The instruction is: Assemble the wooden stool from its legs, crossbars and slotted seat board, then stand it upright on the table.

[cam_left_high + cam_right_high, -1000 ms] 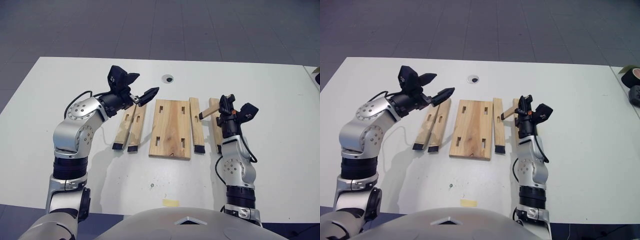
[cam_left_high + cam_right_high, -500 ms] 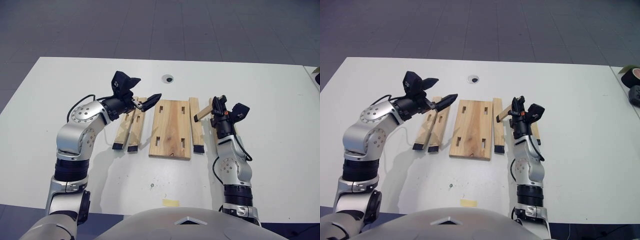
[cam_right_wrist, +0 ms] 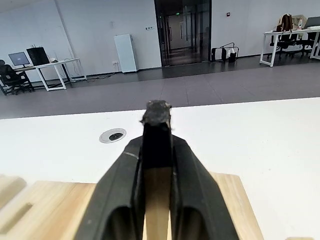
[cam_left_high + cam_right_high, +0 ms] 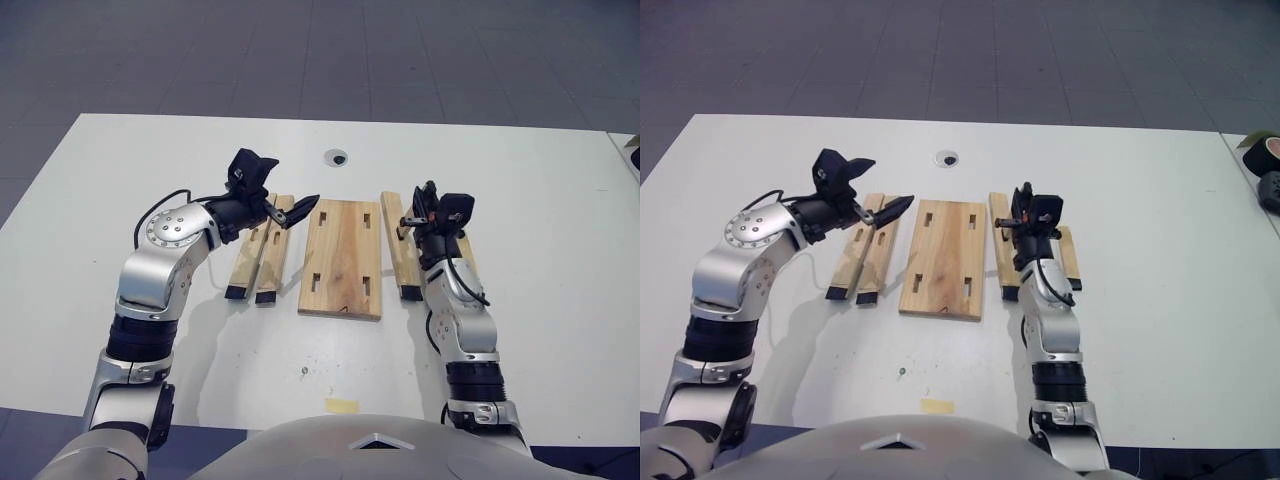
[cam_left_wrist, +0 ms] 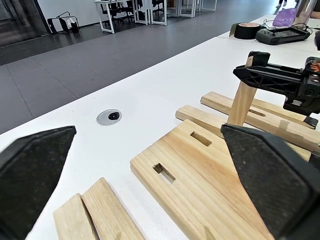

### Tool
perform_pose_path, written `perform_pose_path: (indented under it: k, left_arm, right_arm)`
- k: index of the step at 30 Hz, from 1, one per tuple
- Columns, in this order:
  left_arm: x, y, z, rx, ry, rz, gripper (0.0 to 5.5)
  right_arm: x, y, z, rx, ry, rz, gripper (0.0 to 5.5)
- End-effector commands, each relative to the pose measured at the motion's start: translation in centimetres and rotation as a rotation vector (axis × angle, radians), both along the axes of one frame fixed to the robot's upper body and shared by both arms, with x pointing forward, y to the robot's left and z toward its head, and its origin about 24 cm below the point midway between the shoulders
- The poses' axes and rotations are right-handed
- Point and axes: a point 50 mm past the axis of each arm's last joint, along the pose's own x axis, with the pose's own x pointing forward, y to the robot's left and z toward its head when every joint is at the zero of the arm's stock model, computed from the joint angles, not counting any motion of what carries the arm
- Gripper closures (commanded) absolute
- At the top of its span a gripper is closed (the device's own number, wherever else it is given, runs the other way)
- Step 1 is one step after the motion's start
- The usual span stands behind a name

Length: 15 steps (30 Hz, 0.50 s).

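Above the legs (image 4: 258,262), left end effector (image 4: 284,196) hangs open; right end effector (image 4: 422,207) clamps a crossbar (image 5: 241,102).

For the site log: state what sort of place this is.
Probably an open office or lab: a white table with a cable grommet, a grey tiled floor, and desks with chairs and a monitor farther back.

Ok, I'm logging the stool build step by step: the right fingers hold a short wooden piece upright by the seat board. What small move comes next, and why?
Probably ease the crossbar straight down into the leg under it. The right gripper is shut on it, upright, its lower end at that leg beside the seat board; the left gripper hangs open, holding nothing.
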Motion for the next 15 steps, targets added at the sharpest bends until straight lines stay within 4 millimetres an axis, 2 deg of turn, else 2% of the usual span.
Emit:
perform_pose_path:
  k: [1,6,11,15]
  left_arm:
    - [0.1,0.1,0.0,0.033,-0.011,-0.017,0.1]
    - [-0.1,0.4,-0.1,0.056,-0.007,-0.014,0.1]
    - [-0.2,0.5,-0.2,0.074,-0.005,-0.017,0.1]
    - [-0.6,-0.1,0.0,0.058,-0.024,-0.022,0.1]
  right_arm:
    - [-1.9,-1.0,-4.4,-0.053,0.13,-0.025,5.08]
    - [-2.6,-1.4,-4.9,0.07,0.117,-0.122,5.08]
    - [-1.7,-1.1,-2.9,0.094,0.051,-0.114,5.08]
    - [-1.0,-1.6,-1.2,0.053,0.005,-0.081,5.08]
